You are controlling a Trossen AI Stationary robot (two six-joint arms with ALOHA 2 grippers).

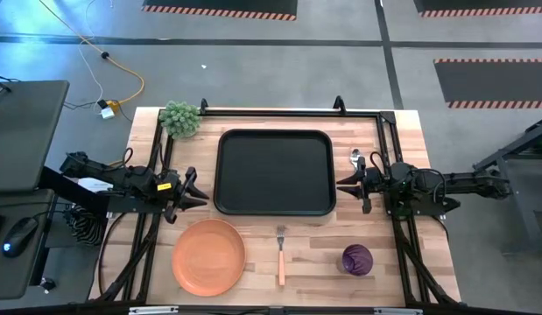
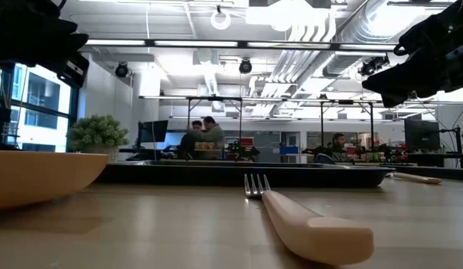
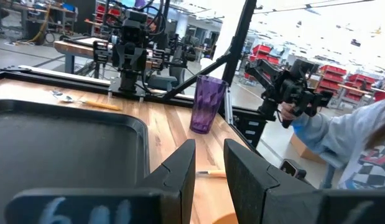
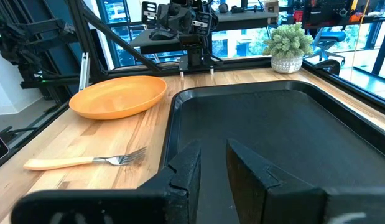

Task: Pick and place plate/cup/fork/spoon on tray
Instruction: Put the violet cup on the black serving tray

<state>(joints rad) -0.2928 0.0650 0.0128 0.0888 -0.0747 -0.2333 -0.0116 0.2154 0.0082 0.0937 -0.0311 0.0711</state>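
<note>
1. Around the work: a small potted plant sits at the table's far-left corner, near the tray's corner but apart from it. A black metal frame runs along the far edge & down both sides.
2. Nothing sits between either gripper & the tray. Left gripper hangs just off the tray's left edge, right gripper just off its right edge; both point inward.
3. Left gripper: fingers a narrow gap apart, holding nothing. Right gripper: same narrow gap, fingers bare.
4. Tray: black, rectangular w/ rounded corners & raised rim, matte, nothing in it, centred toward the far side.
5. Plate: round, shallow, plain orange, smooth; on the bare wood near the front edge, left of centre, close to the tray's near-left corner, not touching.
6. Fork: silver tines, pale orange handle, lying flat front-centre, tines toward the tray.
7. Cup: purple translucent tumbler w/ faceted wall, upright, front right.
8. Spoon: beside the tray's right edge; right arm covers most of it, only the bowl end shows from above.
9. Table: light wood planks.
10. Low view: plate cut off at the left edge; grippers only dark shapes at the top corners. People in the room behind are too far off to make out.
</note>
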